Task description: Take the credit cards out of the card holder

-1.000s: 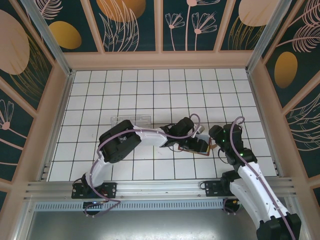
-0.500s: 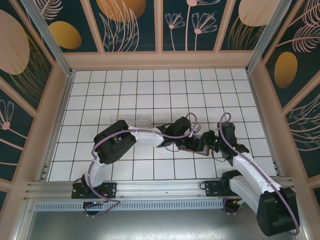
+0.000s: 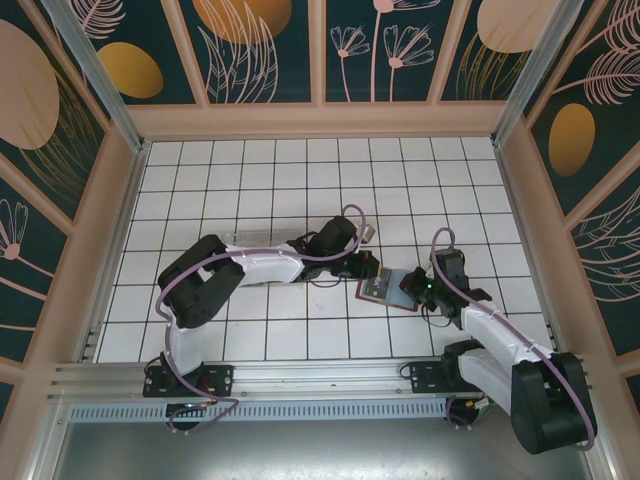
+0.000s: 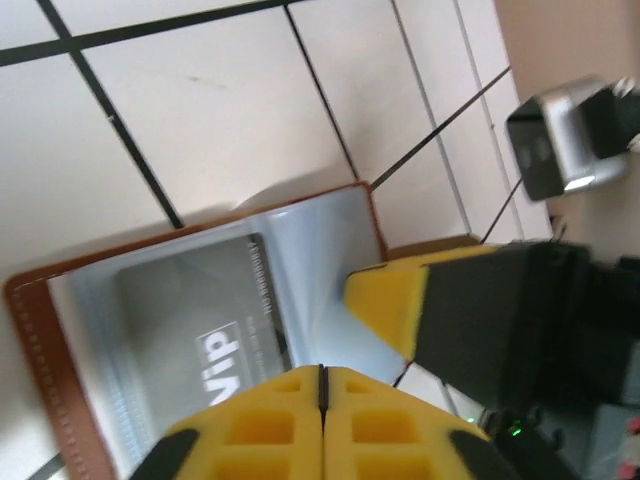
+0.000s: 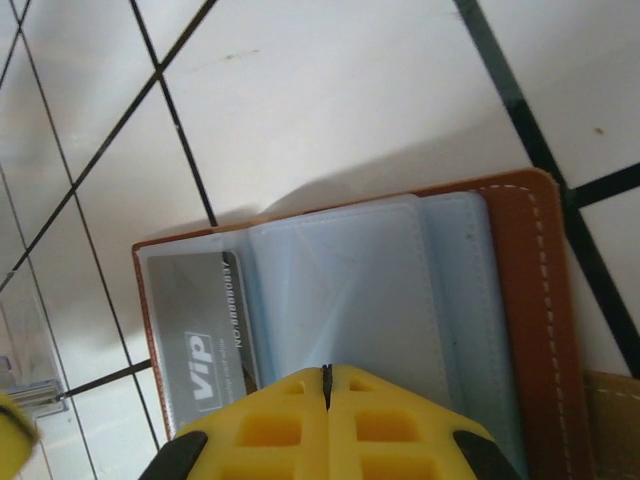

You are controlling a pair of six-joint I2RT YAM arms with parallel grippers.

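The brown card holder (image 3: 381, 290) lies open on the white tiles between my two grippers, blue-grey sleeves up. A grey credit card marked "VIP" (image 4: 195, 325) sits inside its left sleeve (image 5: 195, 325). The left gripper (image 3: 367, 267) is at the holder's far left edge, and its yellow fingers (image 4: 322, 385) are shut with nothing between them, over the sleeves (image 4: 310, 255). My right gripper (image 3: 408, 286) is at the holder's right side. Its yellow fingers (image 5: 326, 377) are also shut and empty, low over the middle sleeve (image 5: 340, 280). One right finger (image 4: 395, 300) rests by the holder's right edge.
A clear plastic box (image 3: 255, 238) lies just behind the left forearm. The wooden frame and patterned walls (image 3: 320, 120) close the tiled floor on three sides. A metal rail (image 3: 320, 375) runs along the near edge.
Both grippers have shut. The left gripper has drawn back off the holder toward the far left, and the holder now lies open. My right gripper has come left to the holder.
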